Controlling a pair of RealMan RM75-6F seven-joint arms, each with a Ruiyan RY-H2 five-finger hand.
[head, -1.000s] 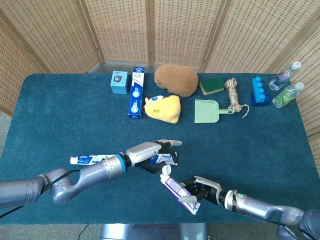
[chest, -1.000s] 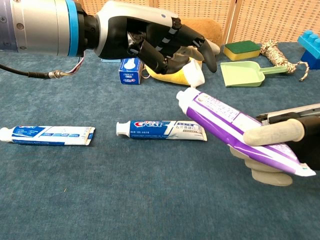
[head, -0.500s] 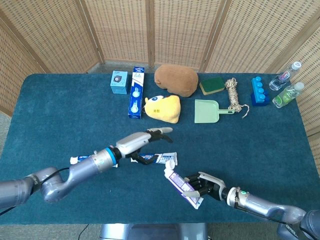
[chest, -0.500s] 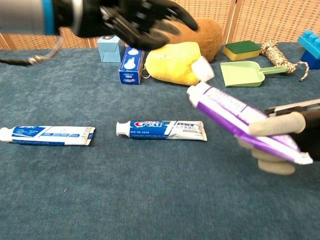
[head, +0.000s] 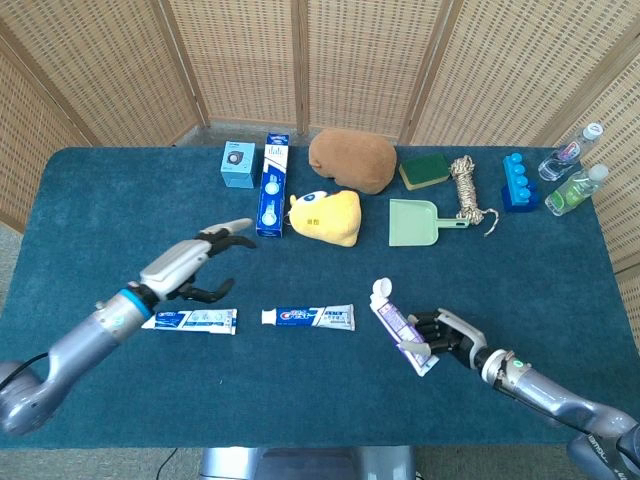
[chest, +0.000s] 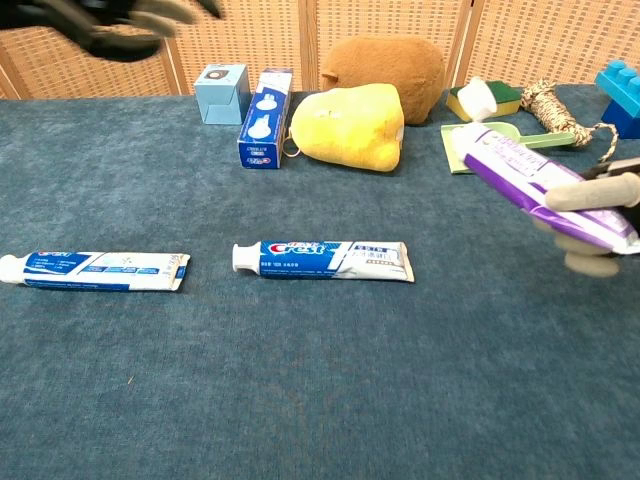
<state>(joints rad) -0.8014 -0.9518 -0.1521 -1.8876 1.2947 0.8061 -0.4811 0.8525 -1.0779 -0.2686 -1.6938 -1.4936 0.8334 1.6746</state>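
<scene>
My right hand (head: 448, 339) (chest: 590, 215) grips a purple toothpaste tube (head: 398, 325) (chest: 535, 183) by its flat end, white cap up and tilted left, above the cloth at the front right. My left hand (head: 195, 268) (chest: 115, 17) hovers with fingers spread and holds nothing; it is above the left blue-and-white toothpaste tube (head: 190, 320) (chest: 95, 270). A second blue tube (head: 308, 317) (chest: 325, 259) lies flat mid-table between the hands.
Along the back of the blue cloth table (head: 100, 230) stand a small blue box (head: 238, 165), a long blue carton (head: 272, 185), a brown plush (head: 352, 160), a yellow plush (head: 325, 216), a green dustpan (head: 415, 222), a sponge (head: 425, 170), rope (head: 467, 187), blue blocks (head: 518, 181) and bottles (head: 576, 189).
My left hand pulled back to the left, away from the middle tube and over the left tube. My right hand carried the purple tube rightward and farther from the front edge.
</scene>
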